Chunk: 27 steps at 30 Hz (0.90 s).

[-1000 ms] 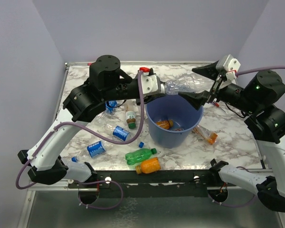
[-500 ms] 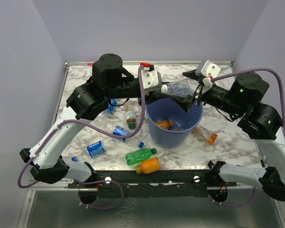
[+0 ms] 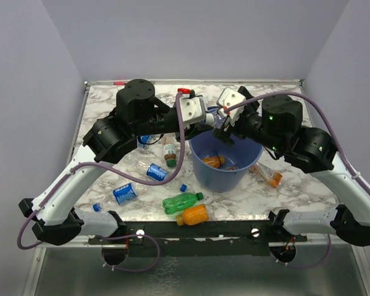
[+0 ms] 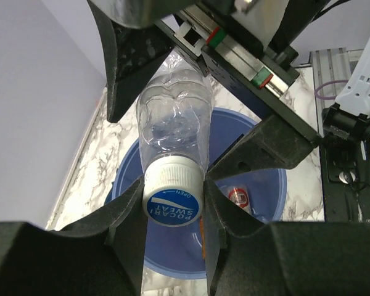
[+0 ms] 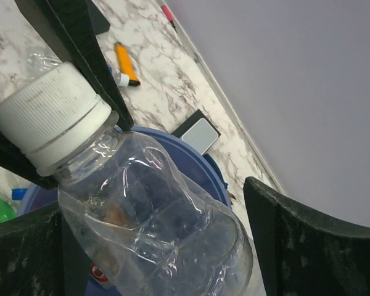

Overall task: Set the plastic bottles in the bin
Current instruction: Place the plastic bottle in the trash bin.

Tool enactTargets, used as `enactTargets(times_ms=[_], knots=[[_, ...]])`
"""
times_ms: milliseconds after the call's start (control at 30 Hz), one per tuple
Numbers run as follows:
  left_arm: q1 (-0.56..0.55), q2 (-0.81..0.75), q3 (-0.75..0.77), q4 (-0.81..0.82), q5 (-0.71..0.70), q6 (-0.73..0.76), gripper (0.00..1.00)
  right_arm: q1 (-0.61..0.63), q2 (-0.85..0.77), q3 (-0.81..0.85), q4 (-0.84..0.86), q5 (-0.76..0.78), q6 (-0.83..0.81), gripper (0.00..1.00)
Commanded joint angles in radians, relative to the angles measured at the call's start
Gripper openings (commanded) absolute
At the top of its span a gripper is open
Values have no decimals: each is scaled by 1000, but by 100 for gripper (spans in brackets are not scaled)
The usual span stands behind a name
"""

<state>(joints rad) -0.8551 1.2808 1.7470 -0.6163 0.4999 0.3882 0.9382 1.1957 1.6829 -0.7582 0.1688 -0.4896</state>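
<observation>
Left tool (image 4: 172, 188) is clamped on the capped neck of a clear bottle (image 4: 172, 126) (white cap, Pocari Sweat printed on it) and holds it out roughly level just above the rim of the bin (image 3: 225, 179). Right tool (image 5: 151, 200) sits around the fat body of that same bottle with its jaws spread apart. In its own wrist view there's a sliver of gap between the bottle and one finger (image 5: 296, 246), so it isn't squeezing. The body of the bottle looks a bit crumpled

The bin is the big blue bucket roughly mid counter (image 3: 296, 191), a touch nearer the right edge. Inside it you can see an orange bottle (image 3: 213, 161) and next to that a red-ended thing (image 4: 237, 196) I can't identify

Lying out on the counter:
- green bottle (image 3: 182, 201) and a second orange bottle (image 3: 193, 214), close together by the near edge, just in front of the bin
- blue-label bottle (image 3: 124, 193) toward the near left corner, and a second blue-label bottle (image 3: 155, 172) between it and the bin
- brown bottle (image 3: 169, 154) with a green cap, just left of the bin
- third orange bottle (image 3: 268, 174) close against the bin's right side
- blue cap (image 3: 183, 187) near the green bottle, on the second blue-label bottle

The right wrist view also catches an orange marker (image 5: 124, 61) and a flat black rectangle (image 5: 197, 132) on the counter past the bin
</observation>
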Motion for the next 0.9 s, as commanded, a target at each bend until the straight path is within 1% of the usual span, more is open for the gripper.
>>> enactTargets(times_ms=[0, 33, 100, 167, 267, 300, 333, 400, 433, 467, 500, 567, 633, 700, 767, 867], knots=[[-22, -57, -5, 58, 79, -42, 0, 9, -8, -21, -7, 197, -82, 87], [-22, -59, -8, 58, 85, -44, 0, 11, -7, -24, 1, 204, -89, 84], [-23, -64, -16, 58, 89, -49, 0, 13, -14, -28, 16, 196, -91, 75], [-23, -71, -27, 61, 90, -52, 0, 13, -26, -33, 34, 174, -84, 61], [-22, -80, -44, 75, 87, -65, 0, 14, -56, -56, 74, 136, -67, 43], [-22, -84, -51, 85, 84, -73, 5, 14, -64, -64, 86, 121, -59, 39], [-22, -91, -61, 95, 84, -76, 16, 14, -72, -68, 96, 102, -48, 36], [-22, -113, -92, 136, 65, -93, 49, 14, -88, -73, 112, 65, -19, 32], [-23, -128, -114, 174, 36, -114, 74, 14, -97, -77, 125, 49, 2, 32], [-23, -149, -141, 227, -1, -139, 88, 14, -103, -79, 140, 40, 33, 32], [-23, -180, -175, 280, -40, -165, 91, 14, -107, -76, 157, 39, 75, 32], [-22, -241, -265, 423, -140, -221, 95, 14, -108, -71, 197, 45, 181, 32], [-22, -297, -362, 592, -241, -288, 99, 14, -125, -92, 283, 75, 344, 32], [-23, -331, -439, 714, -298, -337, 99, 13, -147, -126, 378, 72, 496, 32], [-22, -330, -468, 749, -304, -378, 99, 13, -162, -158, 455, 54, 630, 32], [-24, -290, -468, 760, -235, -467, 99, 13, -189, -223, 595, 28, 805, 32]])
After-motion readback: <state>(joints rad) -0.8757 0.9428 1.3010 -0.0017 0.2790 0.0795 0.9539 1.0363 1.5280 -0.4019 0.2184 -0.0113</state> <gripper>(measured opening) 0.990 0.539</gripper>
